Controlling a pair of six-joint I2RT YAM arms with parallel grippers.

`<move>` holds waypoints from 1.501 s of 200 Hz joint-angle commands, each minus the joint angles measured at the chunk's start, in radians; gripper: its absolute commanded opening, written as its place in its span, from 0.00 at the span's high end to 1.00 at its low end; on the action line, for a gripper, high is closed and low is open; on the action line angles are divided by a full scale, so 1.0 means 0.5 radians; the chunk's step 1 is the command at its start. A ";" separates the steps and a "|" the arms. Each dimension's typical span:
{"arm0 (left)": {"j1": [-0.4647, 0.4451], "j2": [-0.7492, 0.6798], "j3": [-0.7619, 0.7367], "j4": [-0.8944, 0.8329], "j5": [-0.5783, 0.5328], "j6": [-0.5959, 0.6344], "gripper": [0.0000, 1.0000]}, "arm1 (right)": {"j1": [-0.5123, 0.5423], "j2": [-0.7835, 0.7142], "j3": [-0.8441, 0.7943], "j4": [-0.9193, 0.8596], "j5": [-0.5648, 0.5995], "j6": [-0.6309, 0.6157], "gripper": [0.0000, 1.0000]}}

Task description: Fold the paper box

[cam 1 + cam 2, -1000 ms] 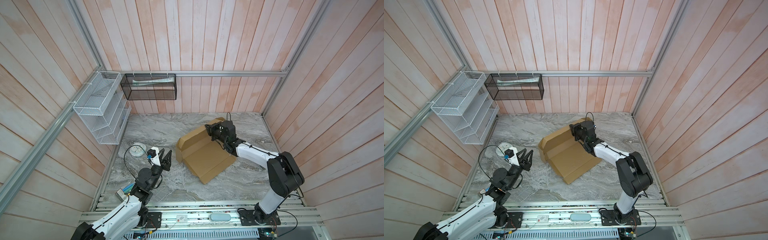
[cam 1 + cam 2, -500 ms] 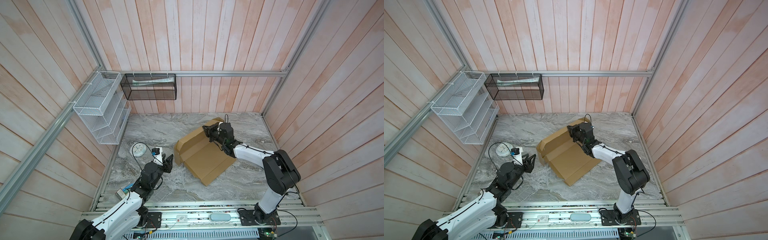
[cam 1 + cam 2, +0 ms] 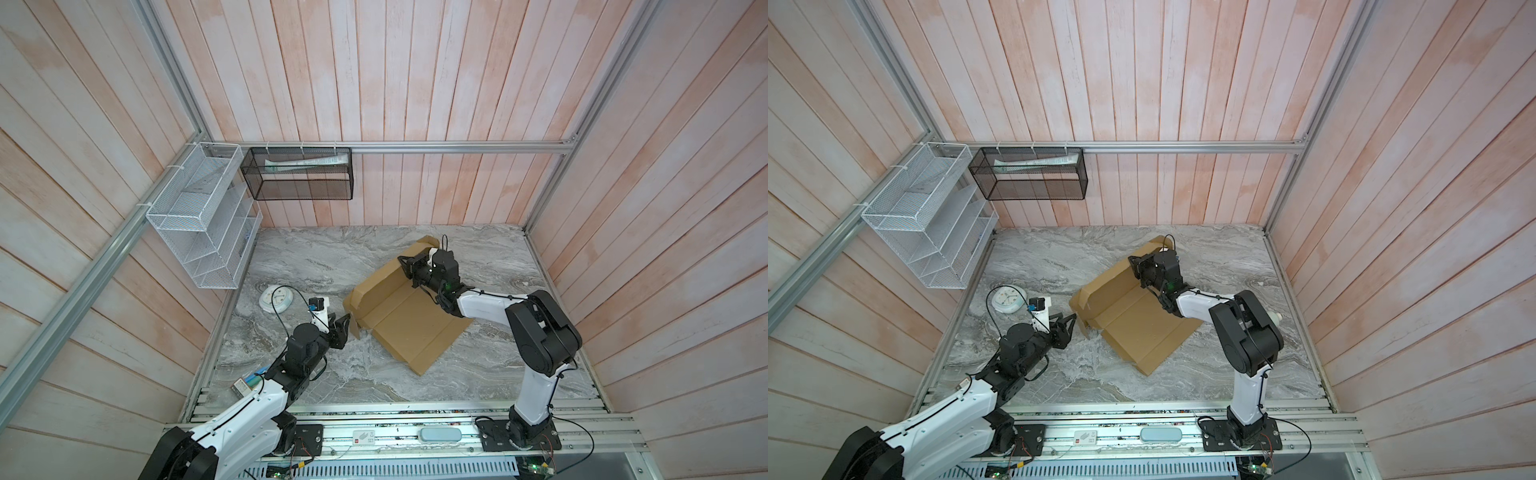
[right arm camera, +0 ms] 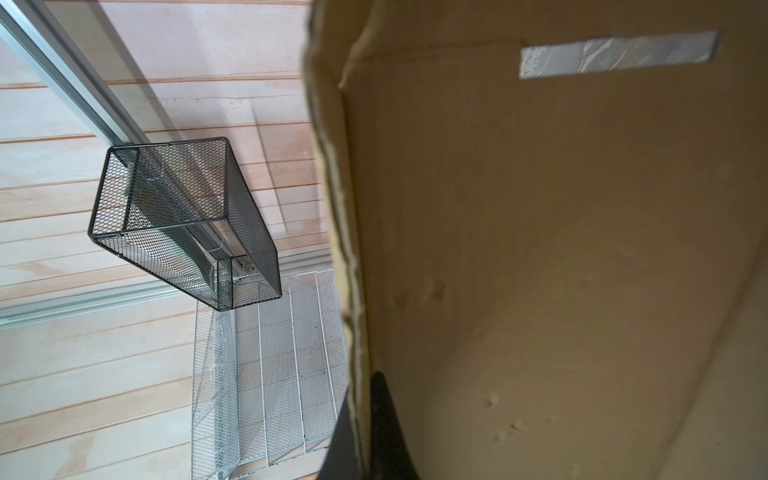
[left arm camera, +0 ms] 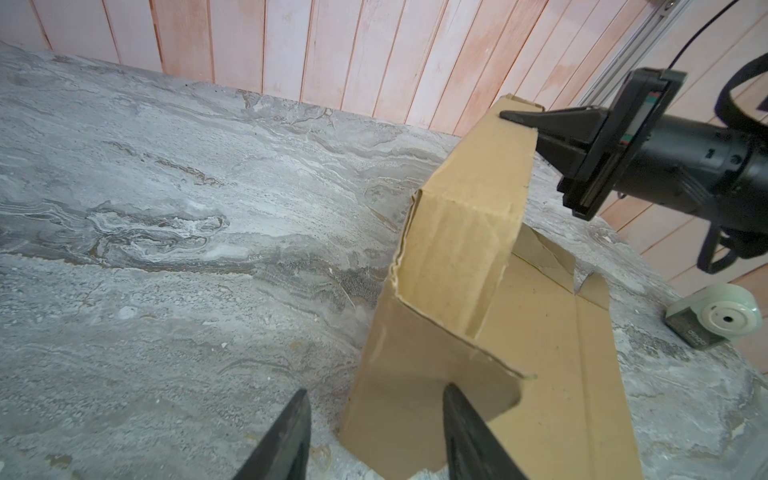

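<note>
The paper box lies mid-counter, toward the right arm's side. It is a die-cut sheet of brown corrugated cardboard with its base flat and its far long wall stood up. It should be light, fairly stiff across the panels and ready to hinge at the creases, so it will probably slide on the smooth marble unless something pins it. Thin edges and flap tips look easy to crush or tear, as the ragged edge in the left wrist view suggests. The best holds seem to be free panel edges close to a crease. The right fingers are clenched on the top edge of the raised wall, near its far end. The left fingers are spread apart, straddling the end flap at the wall's near corner; whether either one touches it I cannot tell. The right arm covers part of the base and any flaps beneath it. The right wrist view shows little of the box but the wall's inner face and one slot. A pale roll-like object beyond the box is too poorly seen to name.
</note>
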 commanded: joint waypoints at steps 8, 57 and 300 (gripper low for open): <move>-0.004 0.088 0.040 0.023 0.038 -0.036 0.48 | 0.020 0.095 0.037 0.051 -0.066 0.075 1.00; -0.006 0.257 0.078 0.098 0.065 -0.052 0.50 | 0.021 0.127 0.052 0.077 -0.079 0.087 1.00; -0.156 0.414 0.185 0.223 0.111 0.000 0.70 | 0.060 0.174 0.117 0.118 -0.089 0.118 1.00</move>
